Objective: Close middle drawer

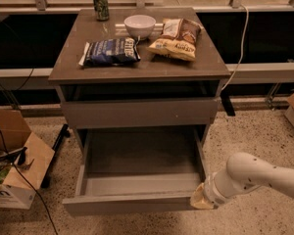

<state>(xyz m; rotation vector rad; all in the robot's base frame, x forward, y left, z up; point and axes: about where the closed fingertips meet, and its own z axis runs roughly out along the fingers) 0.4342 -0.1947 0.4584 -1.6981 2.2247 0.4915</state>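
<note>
The middle drawer (137,203) is pulled far out of the grey-brown cabinet (137,72). Its low plain front panel faces me and its bare grey box (142,155) is empty. Above it sits the drawer with the taller front panel (139,112), nearly flush with the cabinet. My gripper (201,199), at the end of the white arm (257,177) coming in from the right, is at the right end of the middle drawer's front panel, touching or very close to its corner.
On the cabinet top stand a green can (101,5), a white bowl (139,25), a blue chip bag (110,51) and a tan chip bag (177,38). An open cardboard box (12,173) with cables sits at the left on the speckled floor. A white cable (242,38) hangs at the right.
</note>
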